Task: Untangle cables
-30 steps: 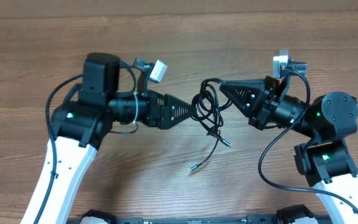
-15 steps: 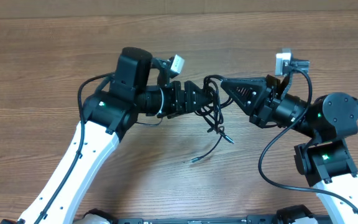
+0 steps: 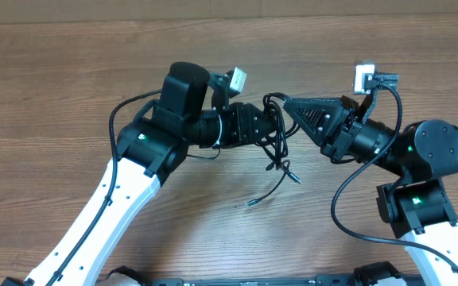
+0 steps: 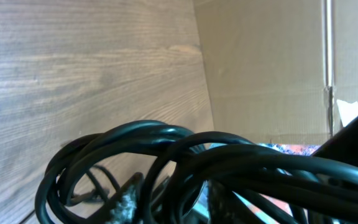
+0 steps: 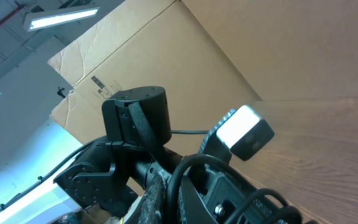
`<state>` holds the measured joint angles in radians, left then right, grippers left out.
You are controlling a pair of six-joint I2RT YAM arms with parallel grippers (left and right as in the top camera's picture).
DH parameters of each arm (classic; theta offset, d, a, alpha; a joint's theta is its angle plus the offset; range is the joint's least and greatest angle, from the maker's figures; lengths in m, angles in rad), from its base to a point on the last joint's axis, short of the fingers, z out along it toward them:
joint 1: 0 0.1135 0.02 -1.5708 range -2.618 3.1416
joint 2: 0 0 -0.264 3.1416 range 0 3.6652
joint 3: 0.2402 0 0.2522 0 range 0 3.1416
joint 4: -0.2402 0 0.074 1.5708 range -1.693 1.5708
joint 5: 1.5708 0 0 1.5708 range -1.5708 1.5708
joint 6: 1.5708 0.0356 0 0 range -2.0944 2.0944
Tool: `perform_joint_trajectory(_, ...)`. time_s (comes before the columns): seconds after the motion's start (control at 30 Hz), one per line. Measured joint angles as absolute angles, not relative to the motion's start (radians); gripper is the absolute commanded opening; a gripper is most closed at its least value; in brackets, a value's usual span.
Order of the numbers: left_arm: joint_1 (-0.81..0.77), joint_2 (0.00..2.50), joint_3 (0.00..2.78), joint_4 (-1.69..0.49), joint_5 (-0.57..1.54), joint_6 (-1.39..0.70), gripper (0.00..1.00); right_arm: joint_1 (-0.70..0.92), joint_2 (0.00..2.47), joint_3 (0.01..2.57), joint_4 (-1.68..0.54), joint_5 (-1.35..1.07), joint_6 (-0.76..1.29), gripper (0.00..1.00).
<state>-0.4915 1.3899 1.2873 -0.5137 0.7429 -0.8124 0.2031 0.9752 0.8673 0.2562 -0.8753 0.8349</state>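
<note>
The cables [image 3: 275,147] are a tangle of thin black loops held up between my two grippers at mid-table. Two loose plug ends [image 3: 250,203] trail toward the near edge. My left gripper [image 3: 270,125] is pushed into the bundle from the left. In the left wrist view several strands [image 4: 166,140] fill the gap between its fingers [image 4: 126,199], and the gripper [image 4: 169,200] is closing on them. My right gripper [image 3: 287,104] meets the bundle from the right at its top. In the right wrist view it [image 5: 169,186] is shut on one loop [image 5: 185,165].
The wooden table [image 3: 94,63] spreads to the left and behind both arms. A cardboard box wall [image 4: 266,74] stands past the table's far edge. Each arm's own thicker black wire [image 3: 348,199] loops beside it.
My left arm has swung right into the cable bundle and its jaws have narrowed around the strands. The right gripper has kept its grip and place. The loose ends shifted slightly.
</note>
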Motion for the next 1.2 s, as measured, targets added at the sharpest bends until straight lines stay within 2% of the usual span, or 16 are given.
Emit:
perform_joint_trajectory(0.03,-0.492,1.39,1.287,-0.492,0.743,-0.813,0.04,0.203,0.975,0.867,0.251,-0.875,0.838,0.04)
perform_joint_trajectory(0.2,-0.491,1.392,1.287,-0.471,0.743,-0.791,0.04,0.203,0.974,0.868,0.123,-0.875,0.789,0.04)
perform_joint_trajectory(0.37,-0.486,1.396,1.287,-0.477,0.719,-0.666,0.04,0.203,0.97,0.87,-0.02,-0.876,0.691,0.04)
perform_joint_trajectory(0.43,-0.472,1.396,1.287,-0.49,0.706,-0.614,0.04,0.203,0.97,0.87,-0.061,-0.875,0.659,0.09)
perform_joint_trajectory(0.47,-0.465,1.396,1.287,-0.5,0.699,-0.59,0.04,0.203,0.97,0.87,-0.099,-0.873,0.634,0.3)
perform_joint_trajectory(0.5,-0.455,1.396,1.287,-0.509,0.694,-0.556,0.04,0.203,0.97,0.87,-0.146,-0.871,0.6,0.7)
perform_joint_trajectory(0.53,-0.449,1.396,1.287,-0.51,0.691,-0.536,0.04,0.203,0.971,0.87,-0.157,-0.872,0.588,0.93)
perform_joint_trajectory(0.57,-0.443,1.396,1.287,-0.513,0.689,-0.504,0.04,0.203,0.971,0.87,-0.197,-0.872,0.557,1.0)
perform_joint_trajectory(0.73,-0.437,1.396,1.287,-0.522,0.682,-0.364,0.04,0.203,0.972,0.87,-0.312,-0.856,0.423,1.0)
perform_joint_trajectory(0.87,-0.437,1.396,1.287,-0.543,0.682,-0.262,0.04,0.203,0.972,0.87,-0.4,-0.751,0.389,1.0)
perform_joint_trajectory(1.03,-0.437,1.396,1.287,-0.575,0.685,-0.122,0.04,0.203,0.971,0.87,-0.419,-0.727,0.246,1.0)
perform_joint_trajectory(1.2,-0.437,1.396,1.287,-0.577,0.783,0.03,0.04,0.203,0.971,0.87,-0.446,-0.672,0.175,1.0)
